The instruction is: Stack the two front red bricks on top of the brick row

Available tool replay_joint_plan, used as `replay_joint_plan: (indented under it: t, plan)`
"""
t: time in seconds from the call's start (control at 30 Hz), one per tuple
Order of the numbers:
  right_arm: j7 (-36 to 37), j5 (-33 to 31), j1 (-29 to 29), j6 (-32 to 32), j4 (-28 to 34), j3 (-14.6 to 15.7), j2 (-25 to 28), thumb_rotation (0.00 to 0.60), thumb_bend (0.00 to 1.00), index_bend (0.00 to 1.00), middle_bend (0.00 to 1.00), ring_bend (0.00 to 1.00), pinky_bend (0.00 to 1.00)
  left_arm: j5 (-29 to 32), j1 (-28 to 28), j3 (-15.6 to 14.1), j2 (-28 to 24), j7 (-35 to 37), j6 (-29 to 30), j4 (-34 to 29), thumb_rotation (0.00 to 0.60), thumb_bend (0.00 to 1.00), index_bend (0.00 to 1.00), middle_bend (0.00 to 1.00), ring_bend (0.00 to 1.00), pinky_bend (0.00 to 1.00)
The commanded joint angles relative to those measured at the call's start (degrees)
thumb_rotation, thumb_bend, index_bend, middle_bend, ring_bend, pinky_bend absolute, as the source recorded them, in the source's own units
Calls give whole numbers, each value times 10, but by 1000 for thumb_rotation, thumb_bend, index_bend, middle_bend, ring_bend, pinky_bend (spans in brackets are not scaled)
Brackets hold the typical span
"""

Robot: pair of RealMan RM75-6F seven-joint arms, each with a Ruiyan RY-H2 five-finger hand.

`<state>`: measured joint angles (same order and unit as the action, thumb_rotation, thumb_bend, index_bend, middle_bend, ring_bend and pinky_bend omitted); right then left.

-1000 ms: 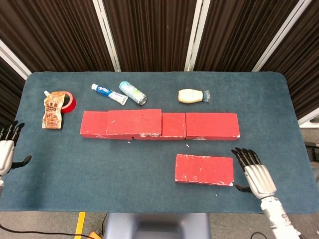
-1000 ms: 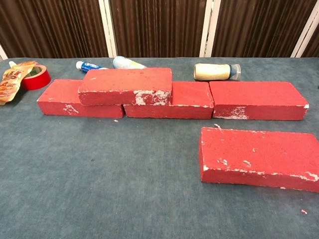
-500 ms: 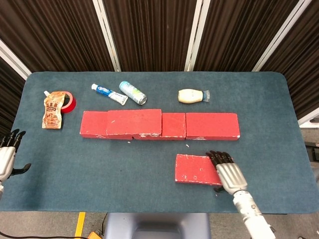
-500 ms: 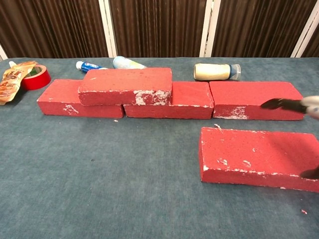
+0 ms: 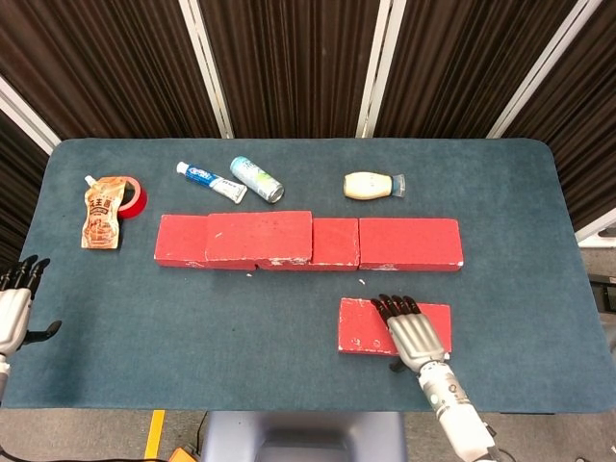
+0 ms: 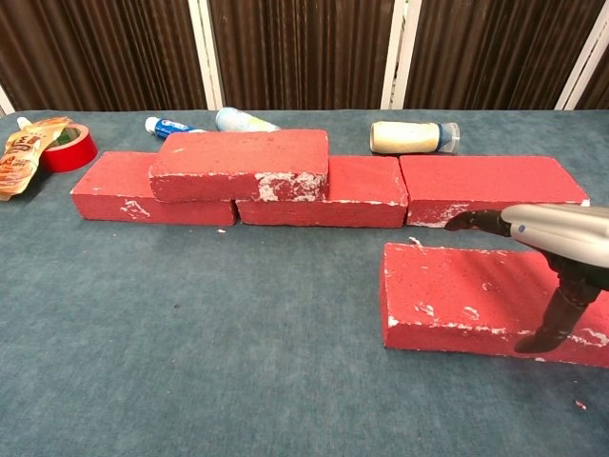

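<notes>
A lone red brick (image 5: 361, 328) (image 6: 447, 290) lies at the front right of the blue table. My right hand (image 5: 411, 333) (image 6: 557, 233) is stretched flat over the brick's right half. Its fingers (image 6: 476, 221) point to the back, and its thumb (image 6: 557, 319) hangs down in front of the brick's front face. It grips nothing. Behind it runs the brick row (image 5: 409, 243) (image 6: 490, 188). Another red brick (image 5: 260, 238) (image 6: 243, 162) lies on top of the row's left part. My left hand (image 5: 12, 310) hangs open off the table's left edge.
Along the back lie a cream squeeze bottle (image 5: 373, 185) (image 6: 414, 136), a small can (image 5: 256, 179), a toothpaste tube (image 5: 212, 181), a red tape roll (image 5: 132, 195) (image 6: 68, 150) and a sauce pouch (image 5: 101, 218). Bare table cloth (image 5: 221, 327) stretches at the front left.
My right hand has moved left, from beside the front brick's right end to over its top, thumb now down at the front face. The left hand barely shifted.
</notes>
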<state>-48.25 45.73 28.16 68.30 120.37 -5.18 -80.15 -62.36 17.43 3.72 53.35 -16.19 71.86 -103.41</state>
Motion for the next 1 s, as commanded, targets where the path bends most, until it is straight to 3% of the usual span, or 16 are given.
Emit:
replay_joint_plan:
  t: [0.03, 0.73, 0.87, 1.0]
  plan:
    - [-5, -20, 12, 5, -12, 1, -2, 600, 0, 112, 123, 10, 0, 2, -1, 0, 4, -1, -1, 3, 600, 224, 0, 0, 0, 0]
    - [47, -77, 50, -27, -92, 16, -12, 600, 0, 110, 122, 5, 0, 7, 0, 5, 34, -18, -11, 29, 600, 222, 0, 0, 0, 0]
    - [49, -77, 56, -26, -97, 19, -18, 600, 0, 113, 125, 61, 0, 5, -3, 6, 32, -16, -9, 29, 600, 223, 0, 0, 0, 0]
    - [51, -71, 60, -22, -100, 24, -26, 600, 0, 131, 198, 174, 0, 6, -4, 6, 32, -14, -11, 32, 600, 224, 0, 0, 0, 0]
